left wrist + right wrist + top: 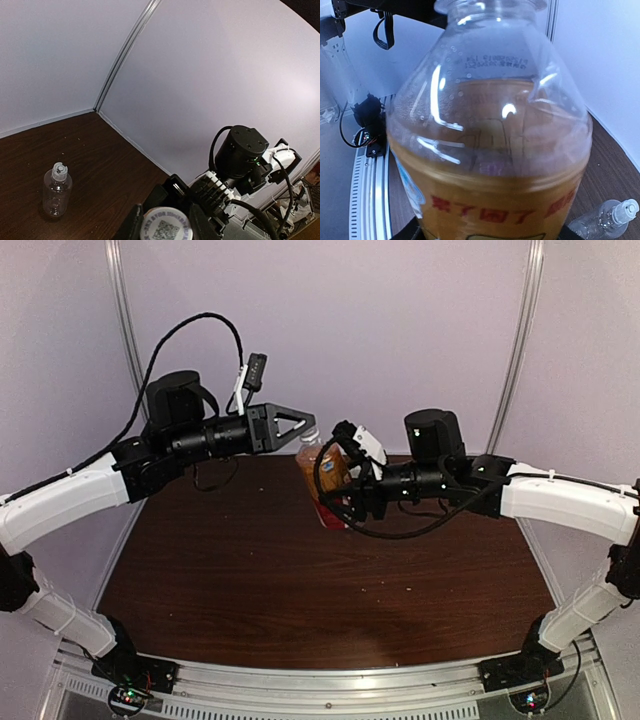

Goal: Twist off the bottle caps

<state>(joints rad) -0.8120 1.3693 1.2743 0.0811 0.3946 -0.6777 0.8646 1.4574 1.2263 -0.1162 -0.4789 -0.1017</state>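
The amber bottle with a red label leans over the table's far middle and fills the right wrist view. My right gripper holds its body, fingers against both sides. My left gripper is at the bottle's top, shut on a whitish cap printed with a code. Whether that cap still sits on the neck I cannot tell. The clear bottle stands apart on the table with its cap on. It is hidden in the top view.
The dark wooden table is closed in by pale walls at the back and sides. The right arm's black motor housing sits well to the right of the left gripper. A metal rail runs along the near edge.
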